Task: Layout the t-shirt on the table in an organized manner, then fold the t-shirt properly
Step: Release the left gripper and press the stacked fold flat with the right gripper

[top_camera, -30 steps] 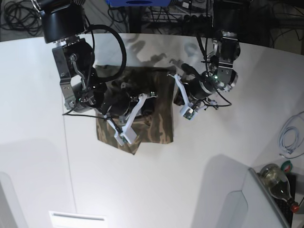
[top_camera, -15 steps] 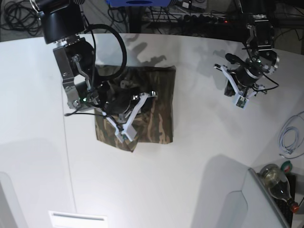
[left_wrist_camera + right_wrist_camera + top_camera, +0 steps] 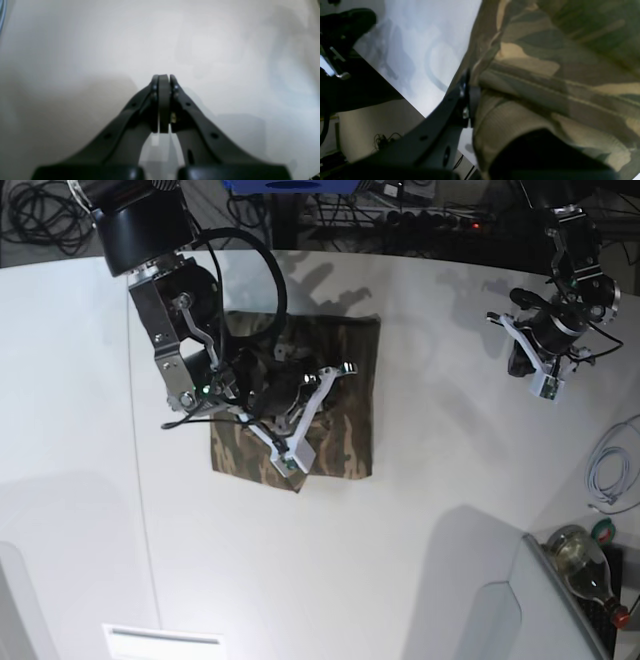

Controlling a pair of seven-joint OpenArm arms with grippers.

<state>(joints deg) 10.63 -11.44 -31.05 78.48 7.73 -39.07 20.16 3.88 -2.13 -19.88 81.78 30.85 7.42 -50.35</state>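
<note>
The camouflage t-shirt (image 3: 345, 420) lies folded into a rough rectangle on the white table (image 3: 420, 560), left of centre. My right gripper (image 3: 291, 460) is low over the shirt's right part. In the right wrist view the right gripper (image 3: 470, 82) is shut on a fold of the t-shirt (image 3: 545, 75); one dark finger (image 3: 466, 100) shows and the cloth hides the other. My left gripper (image 3: 546, 383) is far right, away from the shirt. In the left wrist view the left gripper (image 3: 163, 76) is shut and empty over the bare table (image 3: 225, 50).
A thin dark seam (image 3: 143, 500) runs down the table's left part. A white cable (image 3: 608, 472) and a bottle (image 3: 583, 563) sit at the right edge. Cables and dark equipment (image 3: 400, 210) lie behind the table. A white box (image 3: 165, 642) sits at the front.
My left arm swung away from near the shirt's right edge to the far right, staying shut. My right gripper and the shirt shifted slightly to the right.
</note>
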